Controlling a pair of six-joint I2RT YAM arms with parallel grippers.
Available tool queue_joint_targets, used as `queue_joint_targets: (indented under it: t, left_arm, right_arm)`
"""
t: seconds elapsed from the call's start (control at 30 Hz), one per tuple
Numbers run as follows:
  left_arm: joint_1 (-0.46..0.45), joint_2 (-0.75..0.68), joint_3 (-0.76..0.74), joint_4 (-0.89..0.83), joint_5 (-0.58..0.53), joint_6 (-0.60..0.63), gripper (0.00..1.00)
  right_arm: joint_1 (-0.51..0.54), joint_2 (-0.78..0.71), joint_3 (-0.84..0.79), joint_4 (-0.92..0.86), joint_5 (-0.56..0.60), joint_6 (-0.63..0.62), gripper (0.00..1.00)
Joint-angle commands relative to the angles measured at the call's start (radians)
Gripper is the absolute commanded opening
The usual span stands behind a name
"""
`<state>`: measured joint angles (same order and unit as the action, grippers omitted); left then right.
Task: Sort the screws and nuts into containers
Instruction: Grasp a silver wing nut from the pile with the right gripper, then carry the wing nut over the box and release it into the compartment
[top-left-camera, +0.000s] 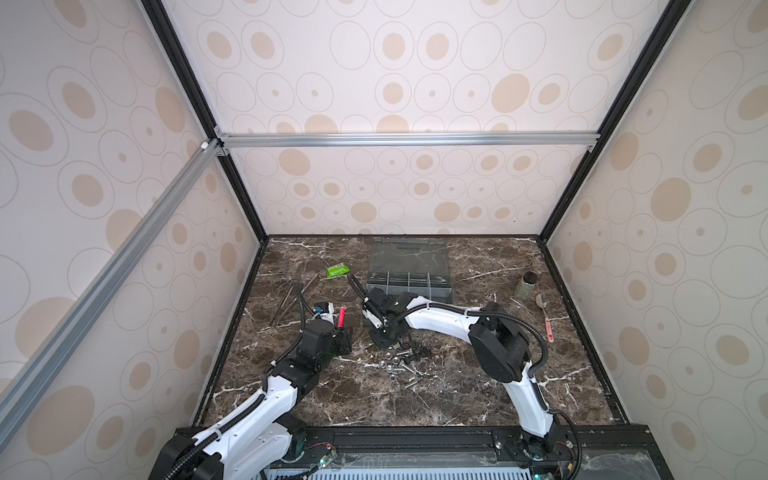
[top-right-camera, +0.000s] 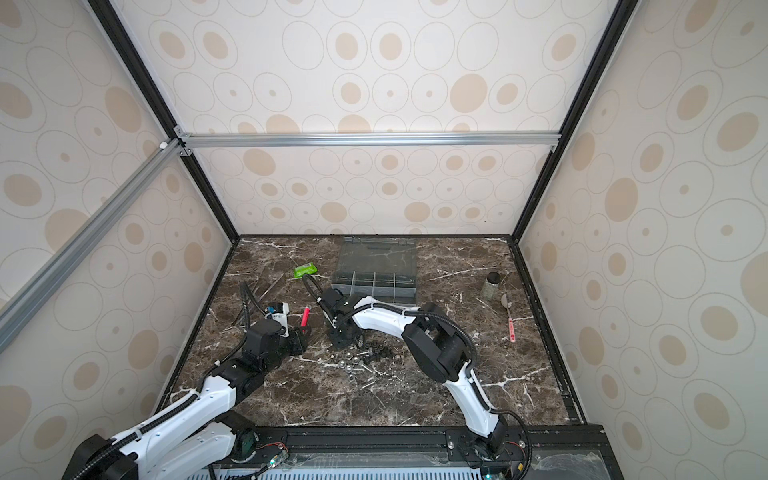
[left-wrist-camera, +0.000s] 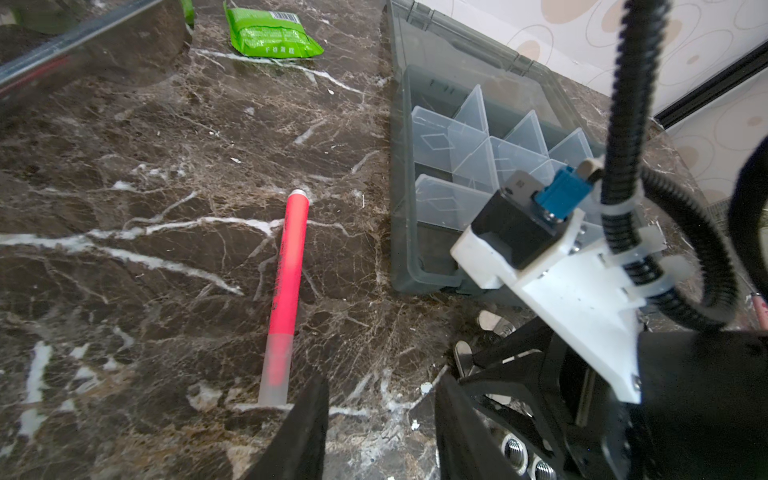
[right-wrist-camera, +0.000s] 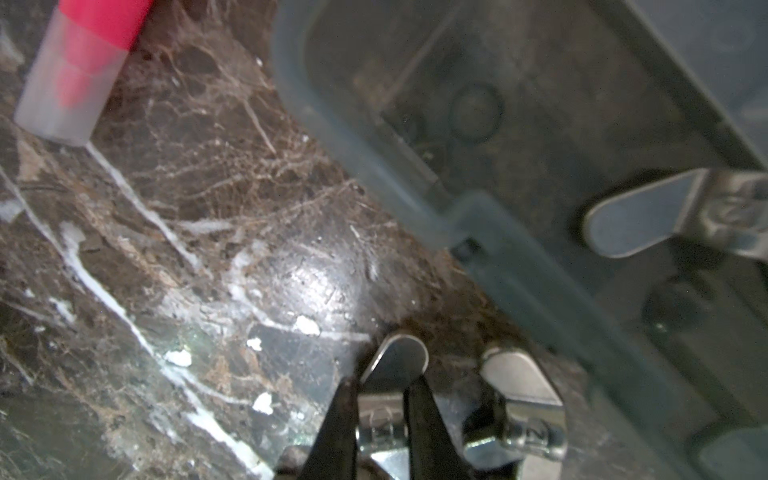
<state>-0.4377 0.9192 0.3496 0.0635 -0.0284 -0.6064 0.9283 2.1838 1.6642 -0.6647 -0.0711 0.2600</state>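
Observation:
A loose heap of silver and black screws and nuts (top-left-camera: 399, 361) (top-right-camera: 360, 361) lies mid-table, in front of the grey organiser box (top-left-camera: 409, 270) (top-right-camera: 376, 270) with its lid back and its divided containers (left-wrist-camera: 440, 141) showing. My right gripper (right-wrist-camera: 382, 399) (top-left-camera: 384, 336) is down at the heap's far-left edge, its two black fingers shut on a flat winged silver nut (right-wrist-camera: 399, 357). Another such nut (right-wrist-camera: 519, 386) lies beside it. My left gripper (left-wrist-camera: 380, 415) (top-left-camera: 345, 334) stands open over bare marble, holding nothing. Two hex nuts (left-wrist-camera: 515, 451) show past its finger.
A red pen (top-left-camera: 341, 316) (left-wrist-camera: 291, 257) lies left of the box, just ahead of my left gripper. A green packet (top-left-camera: 337, 271) and long tweezers (top-left-camera: 291, 299) lie at the back left. A black-capped jar (top-left-camera: 527, 284) and a spoon (top-left-camera: 544, 316) are at the right.

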Motion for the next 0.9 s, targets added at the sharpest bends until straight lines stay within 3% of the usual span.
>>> queue_joint_targets:
  t: [0.0, 0.27, 0.6, 0.87]
  left_arm:
    - [0.008, -0.018, -0.001, 0.008, -0.01, -0.017, 0.43]
    - [0.008, -0.034, -0.009, 0.0, -0.011, -0.023, 0.43]
    - [0.007, -0.062, -0.027, 0.004, -0.008, -0.038, 0.43]
    - [0.007, -0.048, -0.034, 0.039, 0.019, -0.057, 0.43]
  right_arm:
    - [0.015, -0.016, -0.006, -0.011, 0.007, -0.003, 0.14]
    - [0.015, -0.085, -0.009, -0.007, -0.004, -0.011, 0.13]
    - [-0.007, -0.212, 0.036, -0.039, 0.129, -0.105, 0.12]
    - [-0.078, -0.168, 0.117, -0.047, 0.177, -0.133, 0.12]
